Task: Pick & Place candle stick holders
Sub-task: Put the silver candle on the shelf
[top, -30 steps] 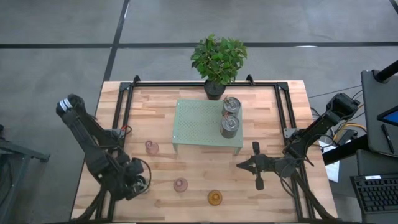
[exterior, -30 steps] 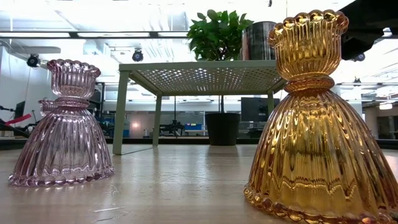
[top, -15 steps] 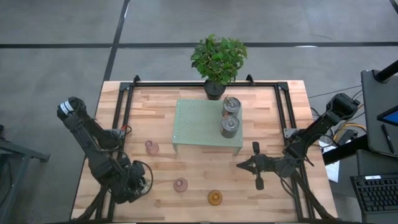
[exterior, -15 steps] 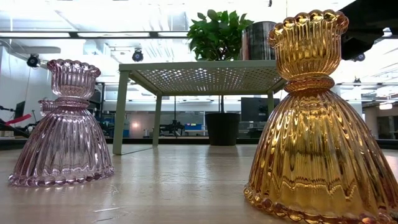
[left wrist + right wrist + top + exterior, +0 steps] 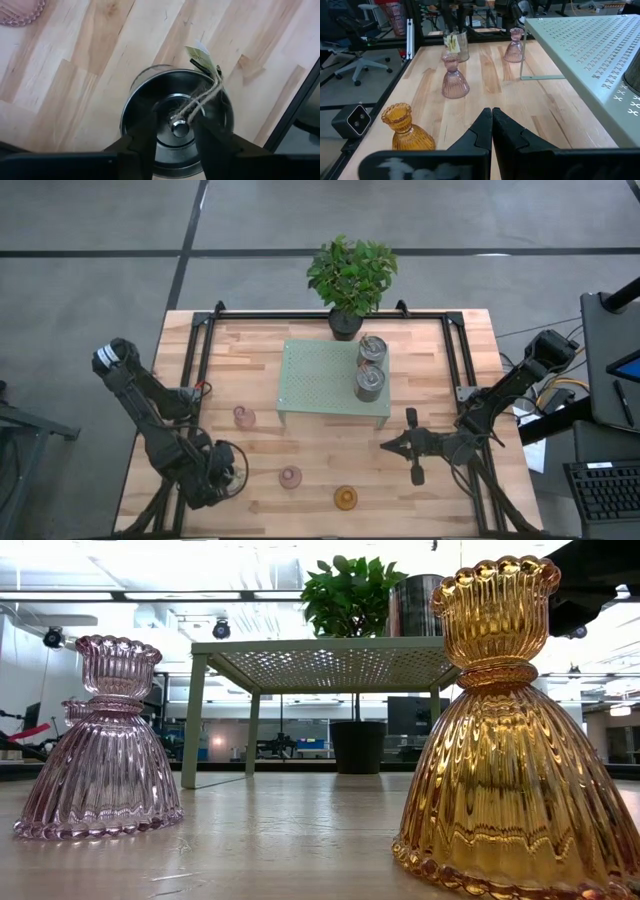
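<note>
The wooden table (image 5: 430,370) carries a black frame along its far edge and both sides, with a potted plant (image 5: 350,275) at the far middle. A green perforated shelf (image 5: 320,380) stands in the centre and holds two silvery holders (image 5: 370,367) at its right end. The left arm bends low over the near left corner; the left gripper (image 5: 172,135) points straight down, its fingers partly apart around the stem inside a third silvery holder (image 5: 175,117), which stands on the wood. The right gripper (image 5: 385,446) hovers well above the table at the near right, fingers pressed together and empty. Two pink holders (image 5: 290,477) and an amber holder (image 5: 345,498) stand between the arms.
</note>
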`<state>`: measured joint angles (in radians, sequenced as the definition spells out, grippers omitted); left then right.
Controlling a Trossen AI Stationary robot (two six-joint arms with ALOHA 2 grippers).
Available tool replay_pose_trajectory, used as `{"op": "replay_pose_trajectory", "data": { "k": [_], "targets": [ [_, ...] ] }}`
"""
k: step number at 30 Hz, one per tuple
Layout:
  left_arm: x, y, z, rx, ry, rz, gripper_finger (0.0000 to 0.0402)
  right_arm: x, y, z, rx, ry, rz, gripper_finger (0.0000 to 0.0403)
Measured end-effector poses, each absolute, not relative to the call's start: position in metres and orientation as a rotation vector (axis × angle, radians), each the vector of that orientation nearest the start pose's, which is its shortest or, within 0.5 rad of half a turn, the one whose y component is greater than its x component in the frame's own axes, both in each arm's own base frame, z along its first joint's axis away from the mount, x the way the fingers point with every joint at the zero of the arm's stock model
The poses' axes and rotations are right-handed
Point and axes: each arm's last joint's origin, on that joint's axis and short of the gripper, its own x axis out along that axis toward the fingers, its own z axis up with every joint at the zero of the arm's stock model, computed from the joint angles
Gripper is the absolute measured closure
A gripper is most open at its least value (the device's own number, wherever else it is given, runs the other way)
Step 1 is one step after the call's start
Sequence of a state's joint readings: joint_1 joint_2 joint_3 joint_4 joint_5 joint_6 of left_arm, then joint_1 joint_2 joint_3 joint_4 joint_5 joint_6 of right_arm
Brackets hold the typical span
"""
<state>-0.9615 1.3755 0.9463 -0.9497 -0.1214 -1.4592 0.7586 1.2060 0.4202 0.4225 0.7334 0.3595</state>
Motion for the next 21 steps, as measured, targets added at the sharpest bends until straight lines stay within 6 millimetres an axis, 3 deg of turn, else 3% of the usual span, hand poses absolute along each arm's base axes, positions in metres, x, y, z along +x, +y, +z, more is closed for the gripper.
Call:
{"op": "replay_pose_trajectory", "data": {
  "k": [10,21],
  "targets": [
    [0.139,-0.194,0.216,-0.449,1.394,0.234,0.0362,0.177,0.141,0.187,0.111,0.267,-0.023,0.0394],
    [0.141,-0.196,0.208,-0.389,1.422,0.234,0.0372,0.176,0.141,0.187,0.109,0.268,-0.023,0.0394]
  ]
}}
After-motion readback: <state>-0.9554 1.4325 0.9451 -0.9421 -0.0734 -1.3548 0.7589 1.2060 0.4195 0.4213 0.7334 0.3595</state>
